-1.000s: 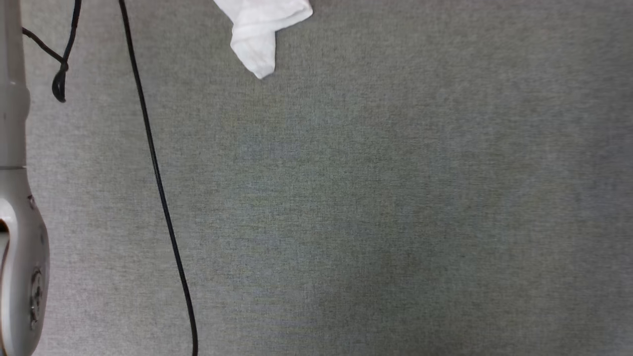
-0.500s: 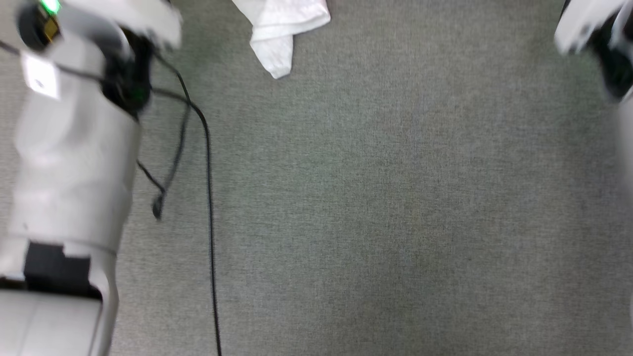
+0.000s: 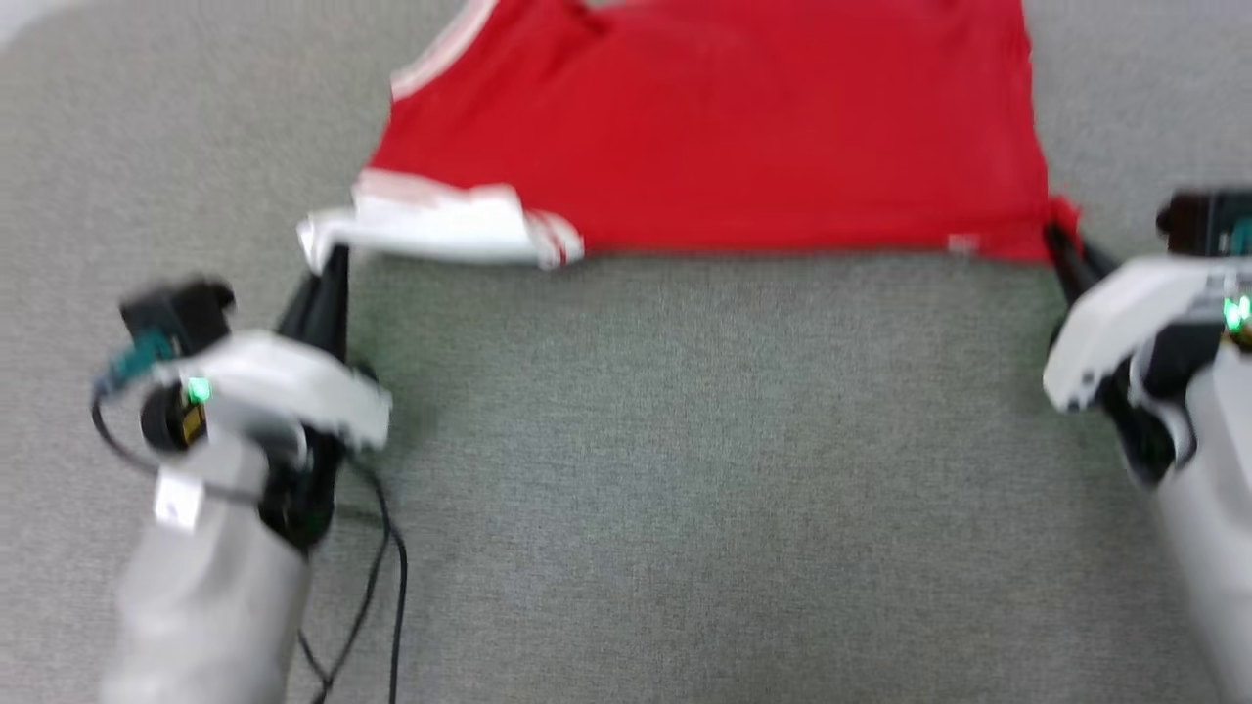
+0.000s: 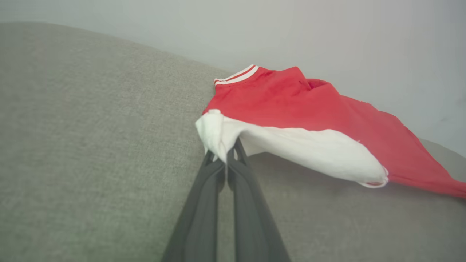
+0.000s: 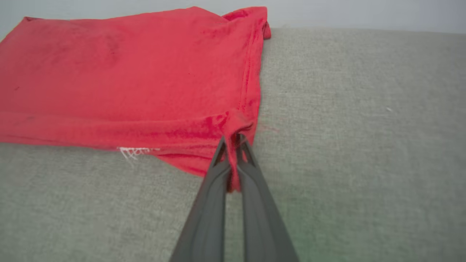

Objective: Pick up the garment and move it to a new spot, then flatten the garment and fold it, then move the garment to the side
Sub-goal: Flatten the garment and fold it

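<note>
The bench (image 3: 685,508) has a grey woven top and ends at a plain pale wall (image 4: 327,32); the light is soft and even.

garment (image 3: 704,147) top cut off by head view's edge, left tool (image 3: 335,258) and right tool (image 3: 1056,235) blurred

The shirt (image 3: 704,137) lies spread on the far part of the surface (image 3: 685,489). The left gripper (image 3: 335,258) clamps its near left sleeve. The right gripper (image 3: 1054,233) clamps its near right corner. A cable (image 3: 386,577) trails beside the left arm.
</note>
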Robot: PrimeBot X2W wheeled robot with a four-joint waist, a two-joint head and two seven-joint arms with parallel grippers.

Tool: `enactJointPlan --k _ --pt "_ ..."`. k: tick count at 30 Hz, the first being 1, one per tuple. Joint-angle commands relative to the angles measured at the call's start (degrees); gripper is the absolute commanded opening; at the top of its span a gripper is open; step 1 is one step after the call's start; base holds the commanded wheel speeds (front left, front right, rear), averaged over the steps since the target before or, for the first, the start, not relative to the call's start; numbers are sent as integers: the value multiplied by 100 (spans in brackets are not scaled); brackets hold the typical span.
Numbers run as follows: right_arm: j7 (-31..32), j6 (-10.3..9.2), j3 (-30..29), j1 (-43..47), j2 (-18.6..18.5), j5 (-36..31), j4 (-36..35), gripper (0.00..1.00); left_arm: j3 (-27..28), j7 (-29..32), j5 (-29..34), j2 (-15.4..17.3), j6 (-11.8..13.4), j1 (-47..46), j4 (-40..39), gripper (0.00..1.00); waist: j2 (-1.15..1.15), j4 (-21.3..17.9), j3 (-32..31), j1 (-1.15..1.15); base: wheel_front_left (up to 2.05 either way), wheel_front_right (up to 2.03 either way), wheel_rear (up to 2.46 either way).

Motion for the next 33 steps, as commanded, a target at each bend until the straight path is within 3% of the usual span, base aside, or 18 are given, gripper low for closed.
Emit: enactJointPlan --k 1,11,22,28,33 --pt "-29 -10 -46 326 -86 61 -126 0 77 -39 60 12 55 312 -145 0 0 25 -311 1 0 0 0" --pt "275 -10 -461 2221 45 145 -1337 0 204 -17 141 69 485 2231 -1262 0 0 49 -993 1 0 0 0" --pt "1291 -11 -1544 4438 665 -200 -3360 0 318 628 -50 281 1298 4332 -3223 0 0 176 -1531 1 0 0 0" --pt "1785 -11 -1893 5185 1044 -383 -4077 0 454 958 -182 401 1632 5043 -4028 0 0 182 -1671 1 0 0 0" --pt "1867 -11 -1989 5379 1139 -509 -4636 0 509 1050 -161 487 1794 5233 -4525 0 0 191 -1673 1 0 0 0"
